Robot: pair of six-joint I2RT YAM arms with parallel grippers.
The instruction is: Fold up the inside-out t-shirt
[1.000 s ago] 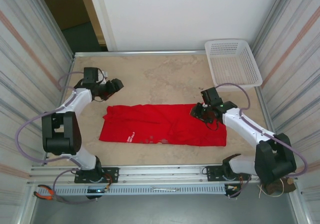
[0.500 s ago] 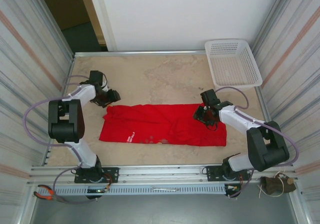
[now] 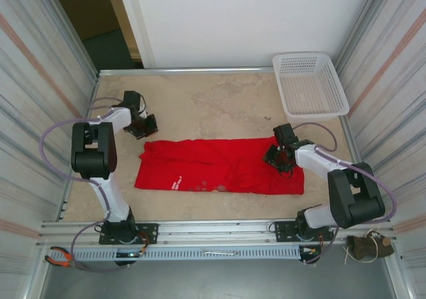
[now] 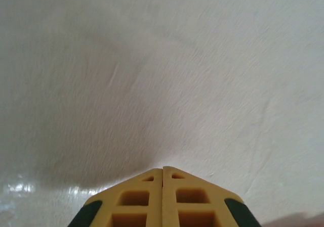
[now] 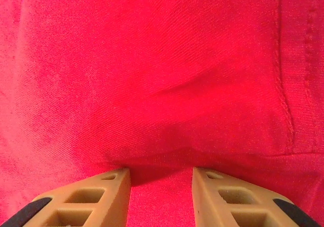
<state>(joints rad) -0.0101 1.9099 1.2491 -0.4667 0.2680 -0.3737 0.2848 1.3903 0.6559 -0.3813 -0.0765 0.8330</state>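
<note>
From where I stand, the left arm (image 3: 93, 154) rises from its base to a high elbow, then stretches toward the far left, and the left gripper (image 3: 148, 124) at its end has its 2 yellow fingers (image 4: 135, 199) pressed flat together with no gap. The right arm (image 3: 321, 161) folds low and inward with the wrist tipped down. The right gripper (image 3: 278, 158) holds its 2 fingers parted, a clear gap between them.
</note>
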